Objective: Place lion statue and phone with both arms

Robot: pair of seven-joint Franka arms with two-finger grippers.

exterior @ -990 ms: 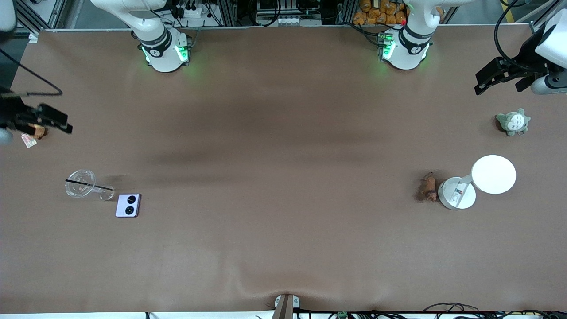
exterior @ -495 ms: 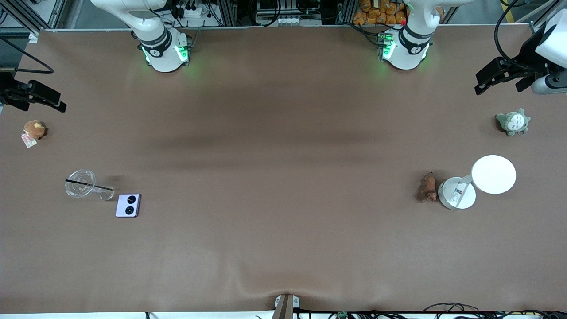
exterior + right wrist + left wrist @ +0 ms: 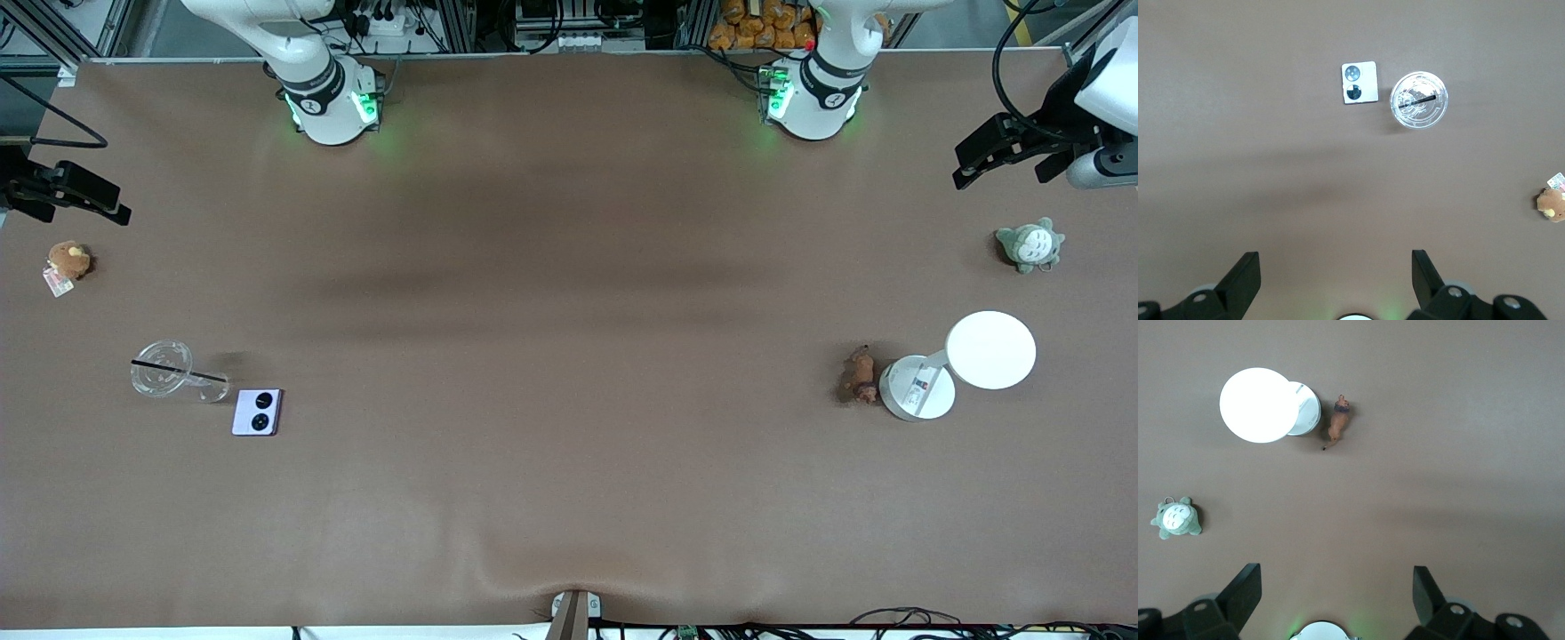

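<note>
Front view: hard reddish-brown lion statue (image 3: 858,375) touching round white lamp base (image 3: 917,388); square lavender phone (image 3: 257,412) flat beside clear cup (image 3: 169,371). Left gripper (image 3: 1337,597), right gripper (image 3: 1335,275) spread wide, empty, over brown worktop (image 3: 569,356).

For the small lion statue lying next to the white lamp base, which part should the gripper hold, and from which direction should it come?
The lion statue lies on its side, long and narrow, close against the white lamp base. Probably best: come straight down from above and close across the narrow middle of its body. Turn the fingers so neither descends on the lamp side, where there is hardly any gap. The left gripper, open, is up over the table edge.
</note>
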